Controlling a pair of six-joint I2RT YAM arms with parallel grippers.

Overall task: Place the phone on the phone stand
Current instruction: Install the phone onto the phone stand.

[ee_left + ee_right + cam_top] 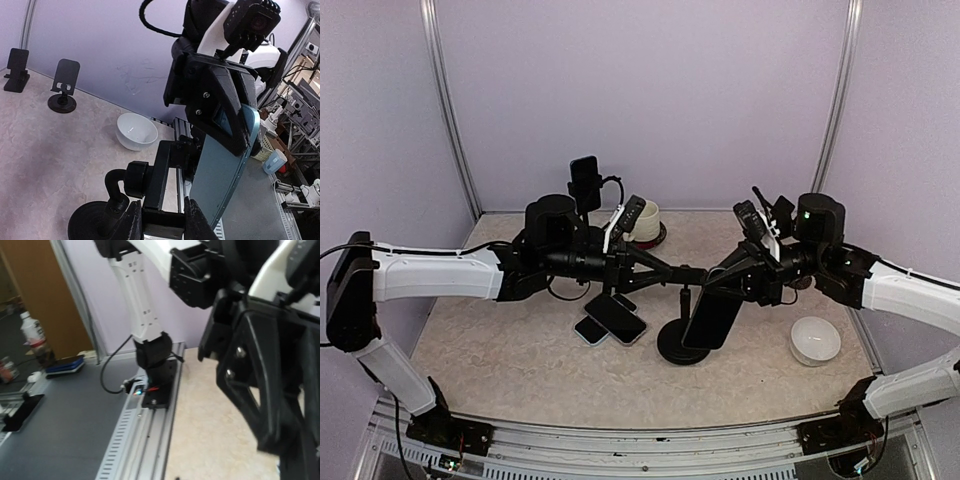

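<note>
Two arms at the phone stand, phone not seated yet

Left gripper is clamped on the phone stand's black cradle bracket, one finger on each side, clearest in the left wrist view; I read that as bracing the stand. Right gripper is clenched on the upper end of the phone; the phone hangs tilted in the air just beside the stand's stem, dark side up in the top view, light blue back toward the left wrist camera. Its lower end is above the round base and rests on nothing I can see. The right wrist view gives mostly the other arm and its gripper; the phone is hard to make out there.

Progress, my call: phone is picked up, brought to the stand, and the stand is steadied. Left to do: line the phone up with the cradle, set it in, release, back both arms off. Whether the phone already touches the cradle I can't tell; the right gripper's body blocks that spot.

Other stuff: spare phones lie flat on the table left of the base; white bowl sits to the right, well apart; extra stands are at the far end.
</note>
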